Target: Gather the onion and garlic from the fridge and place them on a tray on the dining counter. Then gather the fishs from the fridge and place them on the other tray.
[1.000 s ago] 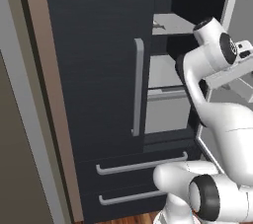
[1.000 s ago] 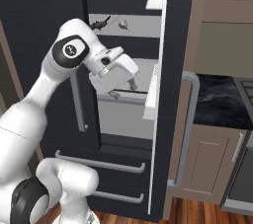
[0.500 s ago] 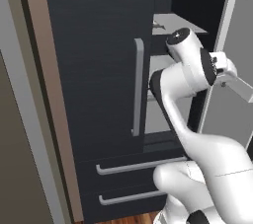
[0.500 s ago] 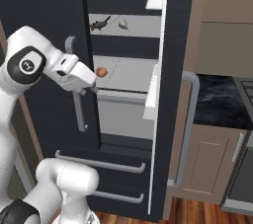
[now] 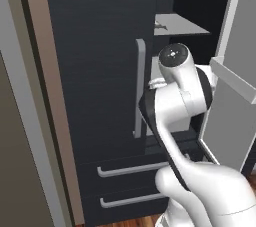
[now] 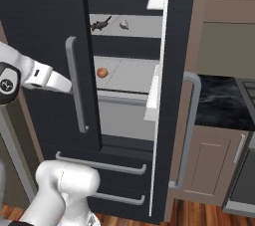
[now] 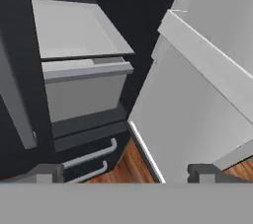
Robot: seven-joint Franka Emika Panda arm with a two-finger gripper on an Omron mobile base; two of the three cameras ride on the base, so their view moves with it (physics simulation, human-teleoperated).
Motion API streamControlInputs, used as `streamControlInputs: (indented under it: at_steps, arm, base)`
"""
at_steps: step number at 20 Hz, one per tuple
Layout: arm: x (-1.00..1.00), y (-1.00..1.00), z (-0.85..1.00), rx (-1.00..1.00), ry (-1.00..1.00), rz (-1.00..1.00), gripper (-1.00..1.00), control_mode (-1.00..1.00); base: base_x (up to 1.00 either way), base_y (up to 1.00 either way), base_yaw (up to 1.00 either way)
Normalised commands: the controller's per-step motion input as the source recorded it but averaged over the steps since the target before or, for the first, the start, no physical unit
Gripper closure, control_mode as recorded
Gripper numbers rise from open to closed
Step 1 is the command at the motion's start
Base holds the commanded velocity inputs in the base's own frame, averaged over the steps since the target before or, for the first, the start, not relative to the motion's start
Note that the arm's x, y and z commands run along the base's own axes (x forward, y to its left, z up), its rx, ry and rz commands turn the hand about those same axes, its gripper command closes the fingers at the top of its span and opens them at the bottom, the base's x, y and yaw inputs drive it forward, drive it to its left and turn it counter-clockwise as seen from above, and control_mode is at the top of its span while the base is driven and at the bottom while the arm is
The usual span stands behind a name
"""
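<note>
Right base view: the white arm (image 6: 47, 78) has swung away to the left edge since half a second ago, when it reached in front of the open fridge (image 6: 129, 36); the shelves it covered are now in plain sight. One small round orange-brown onion (image 6: 101, 72) sits alone near the left edge of the middle shelf (image 6: 132, 73). On the upper shelf (image 6: 142, 26) lie one small dark slender fish (image 6: 101, 24), near the left edge, and one small pale lump (image 6: 124, 24), possibly the garlic, just to its right. The shelves are flat, smooth and pale grey. The fridge doors are matte black, each with one grey upright bar handle; the left door (image 6: 45, 60) is closed and the right door (image 6: 174, 70) stands open, edge-on, with pale bins on its inner face. Two drawers with curved grey handles sit below. A black marbled tabletop (image 6: 219, 103) on beige cabinets stands to the right, above a wooden floor.

Hand view: the pincer (image 7: 126, 173) has its two dark tips spread wide apart, holding nothing, looking down at a pale grey bin (image 7: 84, 90) and the open door's inner panel.

Left base view: the arm's elbow now folds in front of the closed door's handle.
</note>
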Motion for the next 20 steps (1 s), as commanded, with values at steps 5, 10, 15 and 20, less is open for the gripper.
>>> streamControlInputs:
  at_steps: [5,10,15,20]
  arm:
    - [0.17,0.51,0.01,0.11,-0.1,0.25,-1.0,-1.0]
    - [0.39,0.08,0.1,0.06,-0.03,0.15,-1.0,-1.0]
    - [0.65,0.0,0.02,0.03,0.03,0.08,-1.0,-1.0]
    - [0.76,0.02,0.0,0.02,0.08,0.04,-1.0,-1.0]
  base:
    - [0.0,0.0,0.0]
    - [0.0,0.0,0.0]
    - [0.0,0.0,0.0]
    - [0.0,0.0,0.0]
